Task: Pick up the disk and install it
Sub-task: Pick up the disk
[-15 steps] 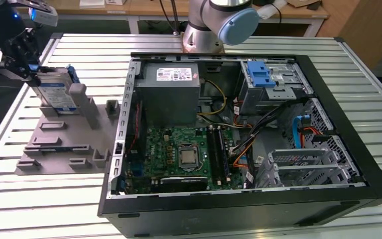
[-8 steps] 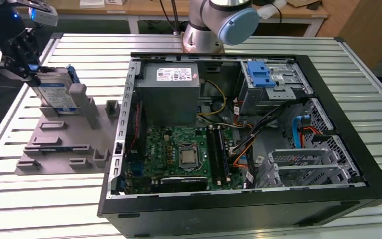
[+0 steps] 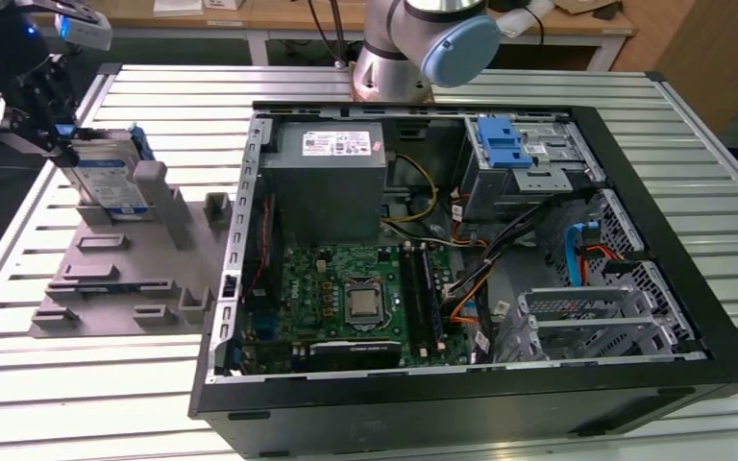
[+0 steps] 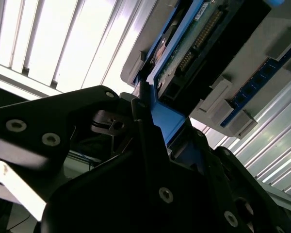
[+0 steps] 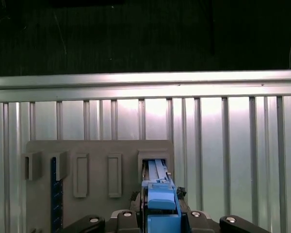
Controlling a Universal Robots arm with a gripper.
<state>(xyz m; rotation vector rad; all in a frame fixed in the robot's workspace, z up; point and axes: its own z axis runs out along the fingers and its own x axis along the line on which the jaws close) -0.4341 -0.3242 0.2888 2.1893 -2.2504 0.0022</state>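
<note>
The tool (image 5: 161,209) grips the blue caddy of the disk (image 3: 104,179), which stands upright in the grey fixture (image 3: 119,279) on the slatted tabletop (image 3: 74,394). The label is white and blue, its print unreadable. The arm's wrist (image 3: 30,91) hangs above, at the exterior view's left.

This looks like a robotics lab or workshop. A ribbed metal counter (image 3: 74,384) carries an opened computer case (image 3: 472,423) with its boards bare. A grey slotted block (image 3: 112,288) lies toward the exterior view's left, a robot arm (image 3: 402,48) is mounted at the far edge, and wooden benches (image 3: 280,17) stand beyond.
</note>
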